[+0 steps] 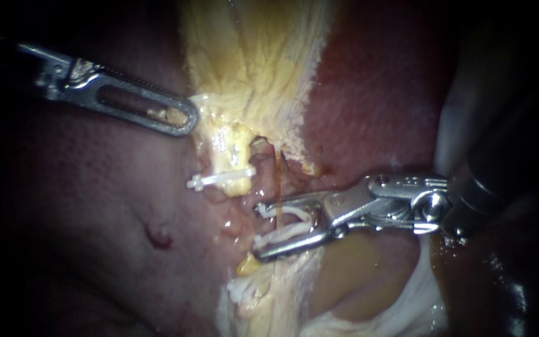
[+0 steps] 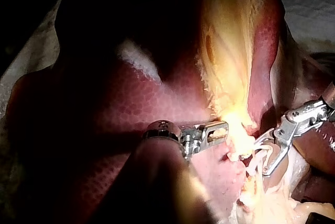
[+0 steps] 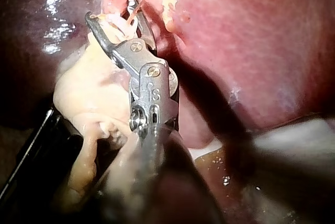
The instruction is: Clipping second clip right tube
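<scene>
Right instrument (image 1: 259,231) up close: carrying a white clip (image 1: 282,235), not yet closed, in wide-spread jaws that straddle the thin right tube (image 1: 277,178). Probably fully across, though far side poorly seen. Confirm both clip ends clear the tube, keep square, squeeze slowly.

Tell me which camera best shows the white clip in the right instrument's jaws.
The endoscope view: both arms of the clip show, spread around the thin tube. The left wrist view shows it small and partial; the right wrist view hides most of it behind the jaws.
</scene>
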Motion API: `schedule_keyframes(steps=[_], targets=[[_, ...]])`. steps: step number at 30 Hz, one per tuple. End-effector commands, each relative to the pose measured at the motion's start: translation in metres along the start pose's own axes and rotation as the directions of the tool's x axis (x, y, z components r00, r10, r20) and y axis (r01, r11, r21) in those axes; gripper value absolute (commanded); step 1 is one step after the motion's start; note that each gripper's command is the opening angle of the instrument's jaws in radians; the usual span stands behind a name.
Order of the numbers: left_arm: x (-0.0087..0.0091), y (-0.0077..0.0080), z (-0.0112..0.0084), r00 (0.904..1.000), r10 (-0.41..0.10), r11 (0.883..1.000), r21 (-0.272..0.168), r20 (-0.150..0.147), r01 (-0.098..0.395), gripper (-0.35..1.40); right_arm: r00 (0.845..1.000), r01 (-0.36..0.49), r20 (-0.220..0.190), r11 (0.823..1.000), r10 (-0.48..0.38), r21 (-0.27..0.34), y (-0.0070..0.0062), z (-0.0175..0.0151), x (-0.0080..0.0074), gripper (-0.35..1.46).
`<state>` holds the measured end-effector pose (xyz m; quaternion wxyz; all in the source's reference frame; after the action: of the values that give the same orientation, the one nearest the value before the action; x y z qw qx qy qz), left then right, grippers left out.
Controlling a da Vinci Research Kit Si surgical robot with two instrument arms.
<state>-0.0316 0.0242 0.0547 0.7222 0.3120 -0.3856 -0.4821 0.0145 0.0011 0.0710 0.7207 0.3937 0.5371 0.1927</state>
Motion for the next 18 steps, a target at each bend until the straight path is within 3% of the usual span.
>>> schedule_keyframes(steps=[1, 18], targets=[[0.0, 0.0, 0.0, 1.0, 0.0, 1.0, 0.0, 0.0, 0.0, -0.35, 1.0, 0.001, -0.008, 1.0, -0.001, 0.0, -0.0001, -0.0001, 0.0002, 0.49], [0.0, 0.0, 0.0, 1.0, 0.0, 1.0, 0.0, 0.0, 0.0, -0.35, 0.997, -0.032, -0.069, 0.986, 0.044, 0.164, -0.0042, 0.0007, 0.002, 0.49]])
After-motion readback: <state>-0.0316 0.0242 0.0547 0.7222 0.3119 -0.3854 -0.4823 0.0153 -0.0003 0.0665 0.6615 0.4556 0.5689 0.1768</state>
